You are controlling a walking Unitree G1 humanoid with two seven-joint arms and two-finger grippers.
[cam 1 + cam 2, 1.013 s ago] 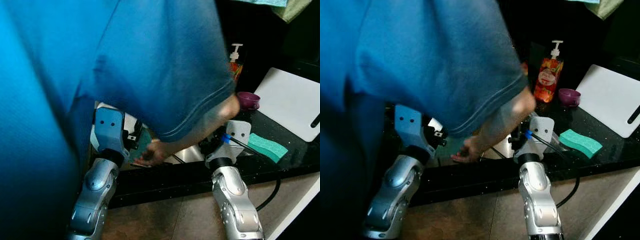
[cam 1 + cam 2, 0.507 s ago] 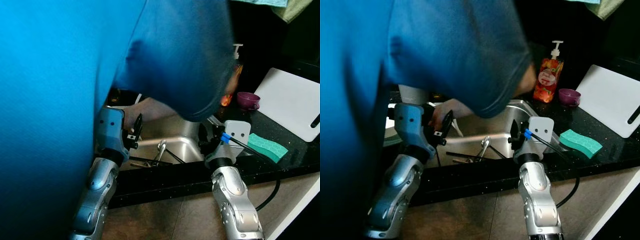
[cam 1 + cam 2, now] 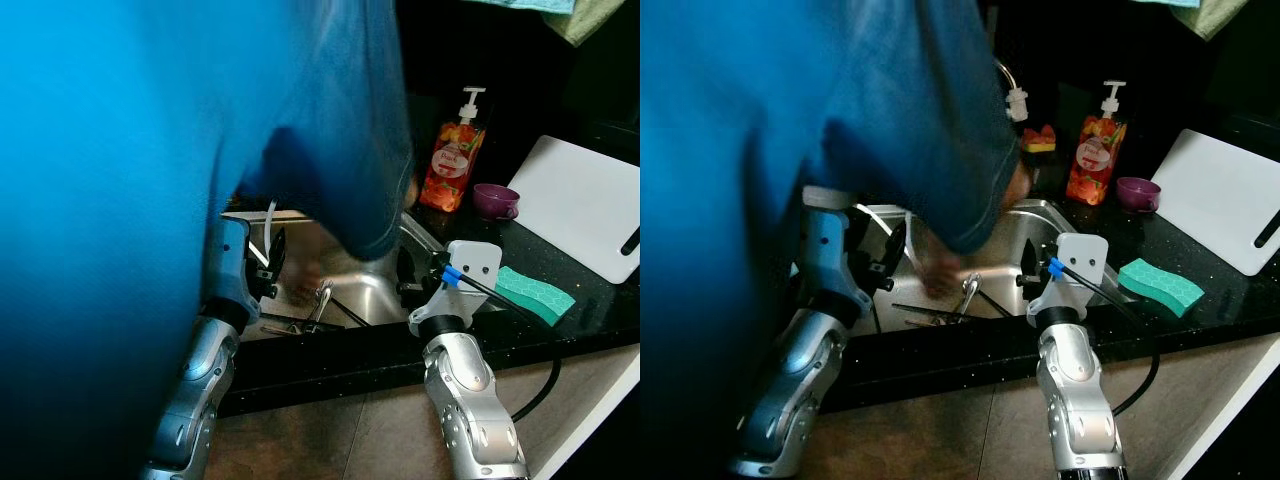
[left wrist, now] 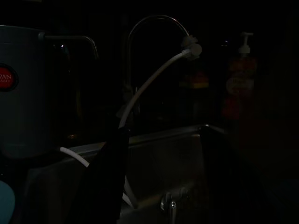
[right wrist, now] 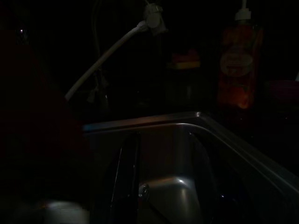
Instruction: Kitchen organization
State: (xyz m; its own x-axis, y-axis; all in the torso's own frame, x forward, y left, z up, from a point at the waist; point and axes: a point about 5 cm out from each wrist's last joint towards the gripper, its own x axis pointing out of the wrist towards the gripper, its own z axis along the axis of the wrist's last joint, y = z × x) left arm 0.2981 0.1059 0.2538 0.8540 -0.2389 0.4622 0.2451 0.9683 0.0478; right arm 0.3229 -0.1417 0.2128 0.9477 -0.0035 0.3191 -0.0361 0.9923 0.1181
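Person in blue shirt is leaning over sink, hand reaching among utensils. Both arms are resting at sink's front edge; left gripper and right gripper are open.

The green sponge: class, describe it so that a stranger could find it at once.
Start at the steel sink set in the black countertop. To its right, between the sink and the white cutting board, lies the flat green rectangular sponge. It alone is green, and lies flat, unlike the upright orange soap bottle and small purple cup behind.
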